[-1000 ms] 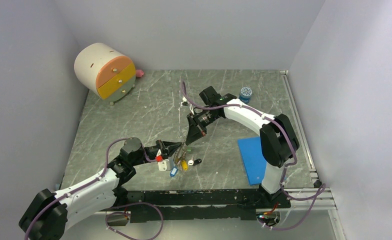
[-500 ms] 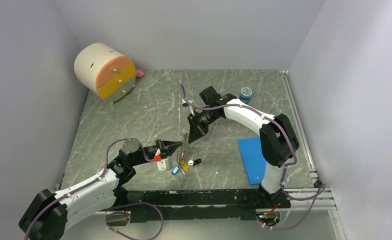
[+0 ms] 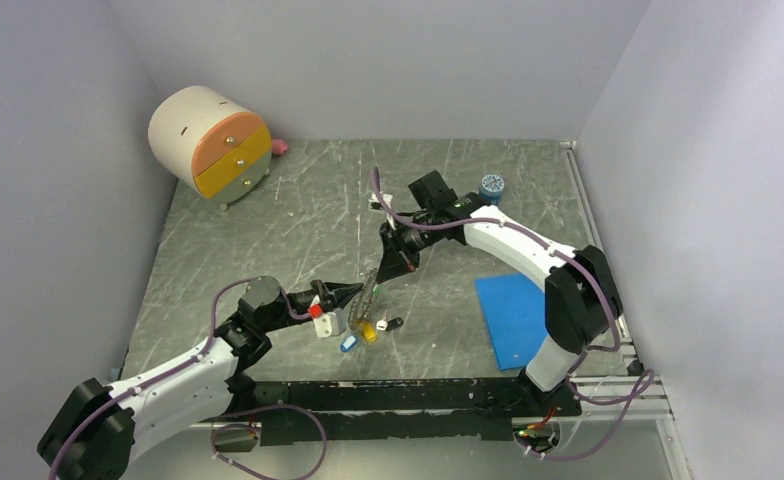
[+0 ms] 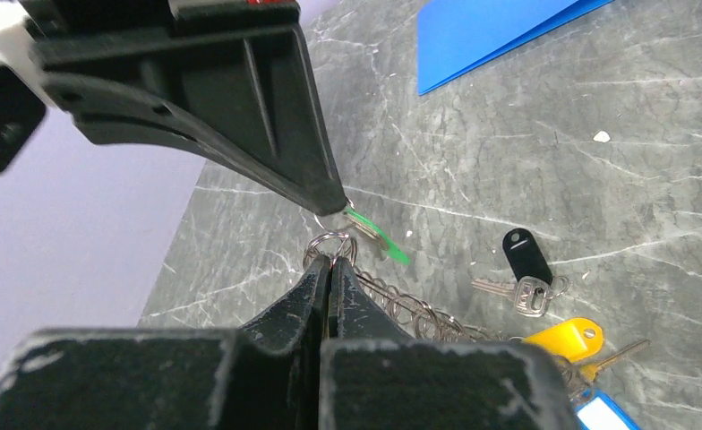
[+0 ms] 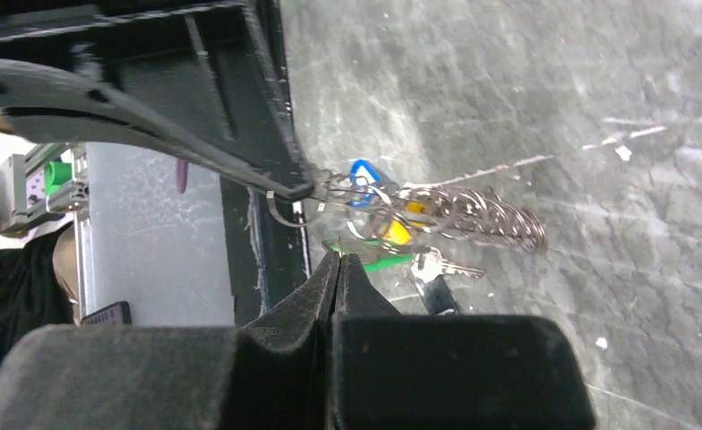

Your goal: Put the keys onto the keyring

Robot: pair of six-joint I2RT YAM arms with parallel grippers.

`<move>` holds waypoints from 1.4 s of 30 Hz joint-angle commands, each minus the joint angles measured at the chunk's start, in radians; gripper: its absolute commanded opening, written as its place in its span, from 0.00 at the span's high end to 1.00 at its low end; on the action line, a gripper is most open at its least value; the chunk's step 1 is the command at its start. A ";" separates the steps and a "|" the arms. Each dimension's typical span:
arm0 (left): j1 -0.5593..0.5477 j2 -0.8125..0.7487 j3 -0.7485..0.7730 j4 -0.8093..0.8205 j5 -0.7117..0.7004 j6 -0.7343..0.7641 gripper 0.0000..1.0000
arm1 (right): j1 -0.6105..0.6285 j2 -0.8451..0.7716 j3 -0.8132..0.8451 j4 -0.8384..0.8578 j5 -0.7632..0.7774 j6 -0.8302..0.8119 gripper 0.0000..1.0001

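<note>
Both of your grippers met at the keyring, above the middle of the grey marbled table (image 3: 268, 230).

Your left gripper (image 4: 329, 269) was closed tight, and its black pointed tips pinched a small wire loop at the top of the keyring (image 4: 401, 309), a silvery hoop of many little coils that hung tilted over the table. Your right gripper (image 4: 337, 204) was closed too, and it held the green key (image 4: 379, 240) by its thin wire ring, just beside that loop. The black key (image 4: 526, 255) lay flat on the stone-like surface. The yellow key (image 4: 567, 339) and the blue key (image 4: 603, 417) were by the lower end of the hoop; I could not tell if they hung on it. A smooth blue sheet (image 3: 508, 315) lay to the right.
</note>
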 commanded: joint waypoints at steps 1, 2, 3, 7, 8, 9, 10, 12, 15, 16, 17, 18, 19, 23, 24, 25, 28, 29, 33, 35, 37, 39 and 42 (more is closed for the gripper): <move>-0.004 -0.024 -0.006 0.082 0.006 0.027 0.97 | -0.003 -0.062 0.020 0.043 -0.120 -0.026 1.00; -0.004 -0.025 -0.012 0.090 0.009 0.038 0.98 | -0.001 -0.061 0.025 0.038 -0.133 -0.033 1.00; -0.005 -0.027 -0.017 0.095 0.014 0.049 0.97 | 0.005 -0.057 0.031 0.030 -0.139 -0.038 1.00; -0.005 -0.026 -0.022 0.103 0.017 0.066 0.97 | 0.037 -0.022 0.074 -0.038 -0.151 -0.087 1.00; -0.006 -0.026 -0.022 0.102 0.018 0.069 0.97 | 0.041 -0.016 0.085 -0.062 -0.157 -0.101 1.00; -0.006 -0.026 -0.022 0.102 0.019 0.071 0.98 | 0.044 -0.012 0.091 -0.071 -0.163 -0.110 1.00; -0.006 -0.027 -0.021 0.102 0.020 0.071 0.97 | 0.044 -0.010 0.092 -0.070 -0.171 -0.112 1.00; -0.006 -0.026 -0.018 0.096 0.020 0.072 0.97 | 0.046 -0.007 0.094 -0.068 -0.171 -0.106 1.00; -0.005 -0.025 -0.016 0.094 0.022 0.068 0.97 | 0.048 0.007 0.107 -0.083 -0.169 -0.111 1.00; -0.006 -0.024 -0.016 0.096 0.023 0.067 0.97 | 0.048 0.012 0.110 -0.083 -0.160 -0.106 1.00; -0.006 -0.024 -0.016 0.098 0.023 0.067 0.97 | 0.049 0.017 0.110 -0.083 -0.148 -0.101 1.00; -0.006 -0.023 -0.016 0.098 0.025 0.066 0.97 | 0.048 0.021 0.111 -0.086 -0.138 -0.101 1.00; -0.006 -0.023 -0.016 0.097 0.025 0.066 0.97 | 0.048 0.026 0.111 -0.084 -0.126 -0.094 1.00; -0.006 -0.026 -0.014 0.094 0.028 0.067 0.97 | 0.048 0.043 0.112 -0.089 -0.104 -0.086 1.00; -0.006 -0.027 -0.013 0.092 0.029 0.067 0.97 | 0.048 0.048 0.114 -0.087 -0.097 -0.080 1.00; -0.006 -0.028 -0.012 0.090 0.031 0.067 0.98 | 0.048 0.053 0.113 -0.086 -0.096 -0.076 1.00; -0.007 -0.031 -0.012 0.088 0.032 0.066 0.97 | 0.046 0.057 0.104 -0.059 -0.089 -0.052 1.00; -0.008 -0.032 -0.013 0.087 0.032 0.066 0.97 | 0.044 0.060 0.105 -0.059 -0.088 -0.050 1.00; -0.008 -0.037 -0.013 0.079 0.034 0.068 0.97 | 0.036 0.050 0.100 -0.052 -0.109 -0.049 1.00; -0.008 -0.039 -0.013 0.077 0.035 0.071 0.97 | 0.034 0.041 0.102 -0.051 -0.114 -0.041 1.00; -0.009 -0.039 -0.013 0.077 0.038 0.073 0.97 | 0.029 0.046 0.111 -0.062 -0.111 -0.036 1.00; -0.009 -0.038 -0.013 0.077 0.041 0.074 0.97 | 0.027 0.055 0.122 -0.077 -0.117 -0.039 1.00; -0.009 -0.038 -0.011 0.075 0.043 0.075 0.98 | 0.024 0.052 0.121 -0.071 -0.131 -0.030 1.00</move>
